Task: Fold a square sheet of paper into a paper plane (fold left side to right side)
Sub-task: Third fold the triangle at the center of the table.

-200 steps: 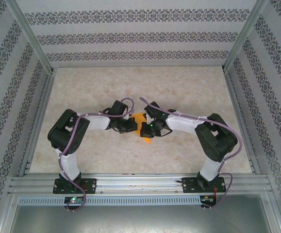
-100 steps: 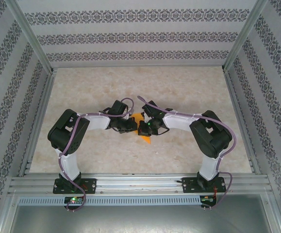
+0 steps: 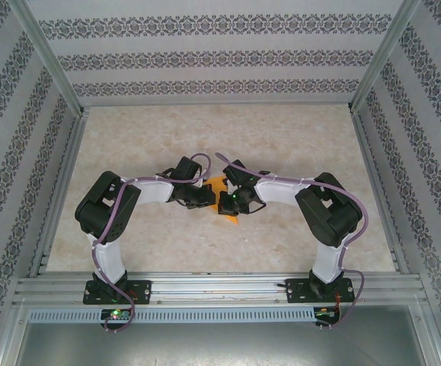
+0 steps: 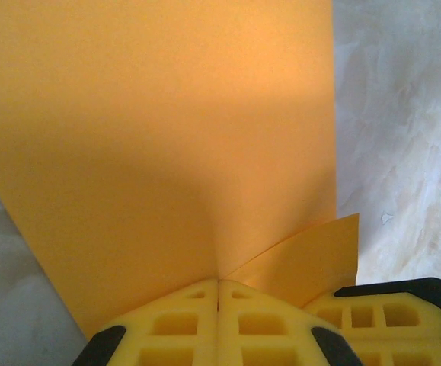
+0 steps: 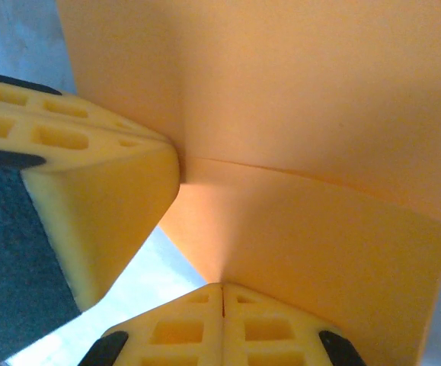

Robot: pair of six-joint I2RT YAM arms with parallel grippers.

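The square sheet of paper (image 3: 217, 185) is orange and stands bent between my two grippers at the table's middle. My left gripper (image 3: 206, 200) is shut, with the paper (image 4: 174, 130) puckering out of its fingertip seam (image 4: 218, 282); a second layer flaps out at the right. My right gripper (image 3: 222, 203) is also shut, pinching the paper (image 5: 304, 114) at its tips (image 5: 222, 286). The left gripper's yellow fingers (image 5: 98, 206) press against the paper close beside it. A horizontal fold line crosses the sheet in the right wrist view.
The marbled beige table (image 3: 296, 145) lies all round the paper. Patterned walls and aluminium rails (image 3: 220, 288) bound it on every side. Both arms' elbows (image 3: 106, 200) bend outward, and the right gripper's finger (image 4: 391, 313) shows at the left wrist view's lower right.
The right gripper has come down a little beside the left gripper. The paper between them looks about the same from above.
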